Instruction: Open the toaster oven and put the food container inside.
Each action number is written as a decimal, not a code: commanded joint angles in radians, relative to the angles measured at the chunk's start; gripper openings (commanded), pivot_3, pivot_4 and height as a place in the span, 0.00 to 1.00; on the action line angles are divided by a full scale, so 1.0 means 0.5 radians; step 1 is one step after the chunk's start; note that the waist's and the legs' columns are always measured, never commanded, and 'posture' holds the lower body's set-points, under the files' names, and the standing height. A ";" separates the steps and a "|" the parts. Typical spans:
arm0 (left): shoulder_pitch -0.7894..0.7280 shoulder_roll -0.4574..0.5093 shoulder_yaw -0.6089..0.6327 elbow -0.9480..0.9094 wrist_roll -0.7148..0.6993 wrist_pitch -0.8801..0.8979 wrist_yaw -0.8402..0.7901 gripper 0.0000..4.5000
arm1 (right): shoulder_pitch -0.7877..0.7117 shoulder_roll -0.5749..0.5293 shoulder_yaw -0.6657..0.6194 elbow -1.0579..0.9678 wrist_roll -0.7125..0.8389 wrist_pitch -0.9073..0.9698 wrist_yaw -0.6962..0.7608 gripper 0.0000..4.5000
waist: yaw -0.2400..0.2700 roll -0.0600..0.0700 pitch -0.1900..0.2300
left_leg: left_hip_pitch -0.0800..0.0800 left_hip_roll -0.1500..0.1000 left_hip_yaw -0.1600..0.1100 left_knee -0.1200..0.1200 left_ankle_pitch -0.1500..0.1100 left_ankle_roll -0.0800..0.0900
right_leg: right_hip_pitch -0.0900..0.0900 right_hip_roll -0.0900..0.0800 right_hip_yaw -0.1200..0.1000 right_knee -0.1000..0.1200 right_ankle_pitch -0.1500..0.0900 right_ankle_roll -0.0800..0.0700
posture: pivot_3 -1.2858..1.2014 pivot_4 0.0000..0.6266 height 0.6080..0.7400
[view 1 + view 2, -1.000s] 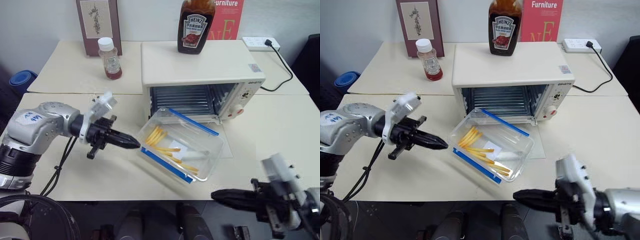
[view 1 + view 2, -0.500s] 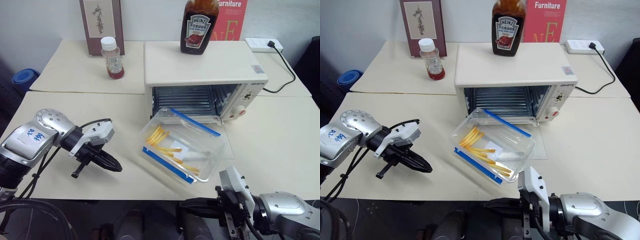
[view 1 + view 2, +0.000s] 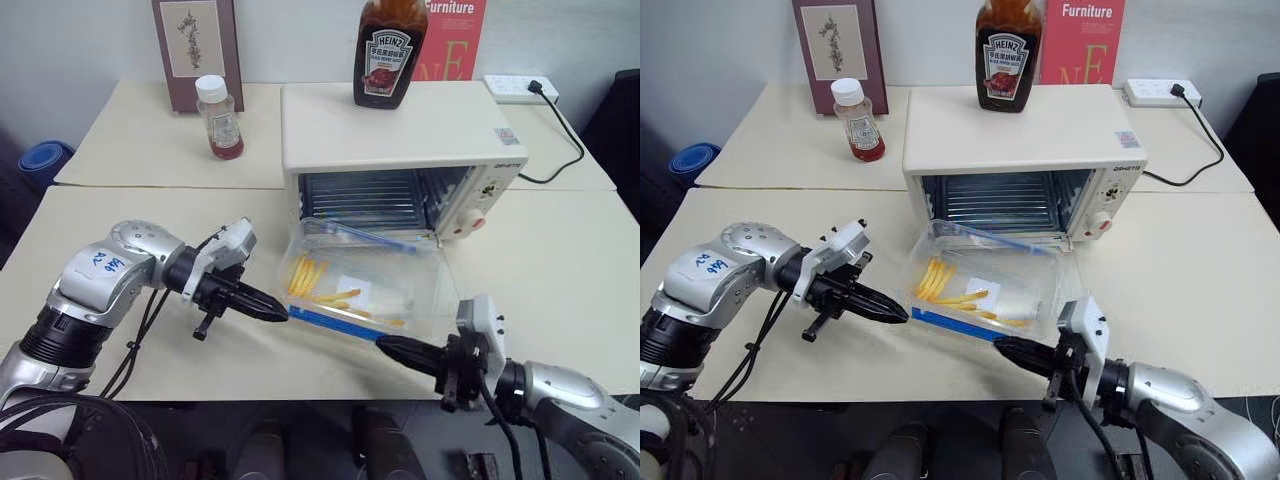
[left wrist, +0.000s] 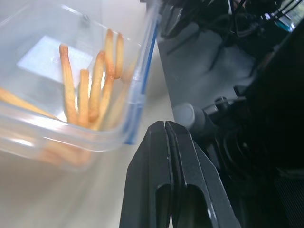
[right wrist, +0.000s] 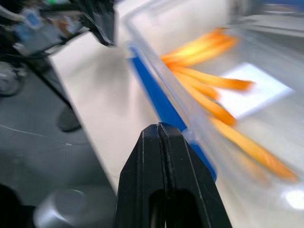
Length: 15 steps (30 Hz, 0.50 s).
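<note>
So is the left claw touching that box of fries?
Cannot tell. The shut left gripper tip meets the food container outline in the left eye view; no view plainly shows contact.

Even, fairly bright indoor light falls from above on the pale desk (image 3: 560, 250), leaving only soft, faint shadows. The head views are sharp. Both wrist views are blurred: the food container (image 5: 228, 90) smears, with small bright glints on its clear plastic, and the background beyond it is dark and unfocused.
</note>
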State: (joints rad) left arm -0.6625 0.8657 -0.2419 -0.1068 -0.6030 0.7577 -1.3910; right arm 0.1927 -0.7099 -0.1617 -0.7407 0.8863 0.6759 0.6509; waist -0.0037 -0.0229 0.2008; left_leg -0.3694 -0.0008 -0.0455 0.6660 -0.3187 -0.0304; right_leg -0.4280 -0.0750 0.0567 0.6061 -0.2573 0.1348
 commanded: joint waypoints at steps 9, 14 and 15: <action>0.141 -0.045 0.136 -0.197 -0.036 0.076 0.139 0.01 | -0.119 -0.021 -0.116 0.002 0.063 -0.002 0.011 0.01 | -0.002 0.000 0.000 | 0.000 0.001 0.000 -0.001 0.000 0.000 | -0.002 0.001 0.000 0.002 0.000 0.000 | 0.52 0.24 1.00; 0.279 -0.012 0.167 -0.307 -0.024 0.077 0.209 0.01 | -0.159 -0.019 -0.089 0.001 0.061 0.025 -0.031 0.01 | -0.001 0.000 0.000 | 0.001 0.001 0.000 -0.001 0.000 0.000 | -0.001 0.000 0.001 0.003 0.000 -0.001 | 0.52 0.24 1.00; 0.291 -0.077 0.156 -0.331 -0.003 0.083 0.301 0.01 | -0.171 -0.021 -0.079 0.007 0.041 0.023 -0.037 0.01 | 0.001 0.000 0.000 | 0.001 0.001 0.000 0.000 0.000 0.000 | -0.001 0.000 0.001 0.003 0.000 -0.001 | 0.52 0.24 1.00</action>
State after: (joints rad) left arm -0.5228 0.8584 -0.1751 -0.2288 -0.6035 0.7998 -1.2930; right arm 0.1210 -0.7124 -0.2009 -0.7039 0.9006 0.6887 0.6394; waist -0.0031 -0.0227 0.2007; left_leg -0.3689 -0.0005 -0.0457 0.6660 -0.3186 -0.0304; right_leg -0.4282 -0.0752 0.0570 0.6073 -0.2575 0.1345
